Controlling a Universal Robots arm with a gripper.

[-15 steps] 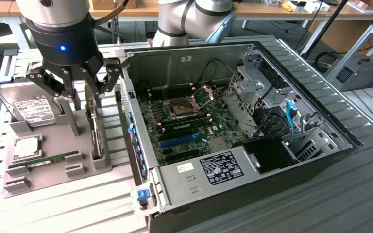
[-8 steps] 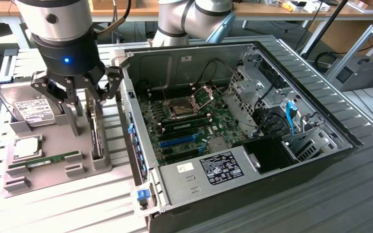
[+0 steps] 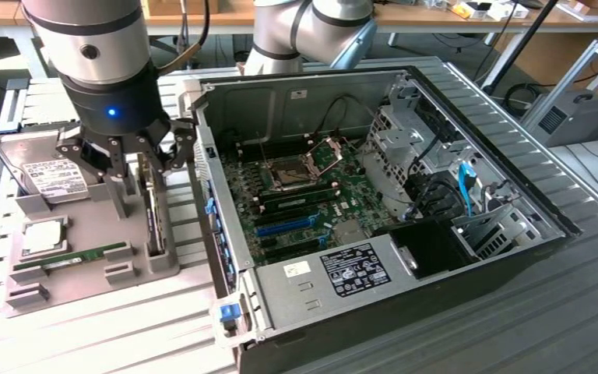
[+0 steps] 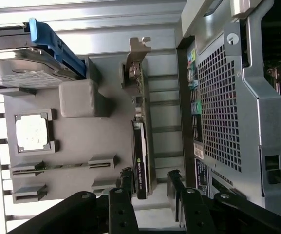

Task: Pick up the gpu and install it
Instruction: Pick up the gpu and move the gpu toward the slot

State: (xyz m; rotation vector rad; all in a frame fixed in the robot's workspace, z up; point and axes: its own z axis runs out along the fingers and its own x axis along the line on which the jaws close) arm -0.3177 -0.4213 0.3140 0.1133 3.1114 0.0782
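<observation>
The gpu (image 3: 155, 222) is a thin dark card standing on edge in a slot of the grey holder tray (image 3: 91, 226), just beside the open computer case (image 3: 310, 101). In the wrist view the gpu (image 4: 141, 122) shows its silver bracket at the far end and its dark cooler at the near end. My gripper (image 3: 145, 167) hangs straight above the card. Its fingers (image 4: 125, 176) stand open on either side of the card's near end, with a gap showing on one side. The gripper (image 4: 150, 175) holds nothing.
The tray (image 4: 77, 141) also carries a silver hard drive (image 3: 55, 175), a CPU (image 3: 44, 236) and a green RAM stick (image 3: 71, 259). The case's perforated rear wall (image 4: 228, 97) stands close beside the card. Blue expansion slots (image 3: 283, 224) lie on the motherboard inside.
</observation>
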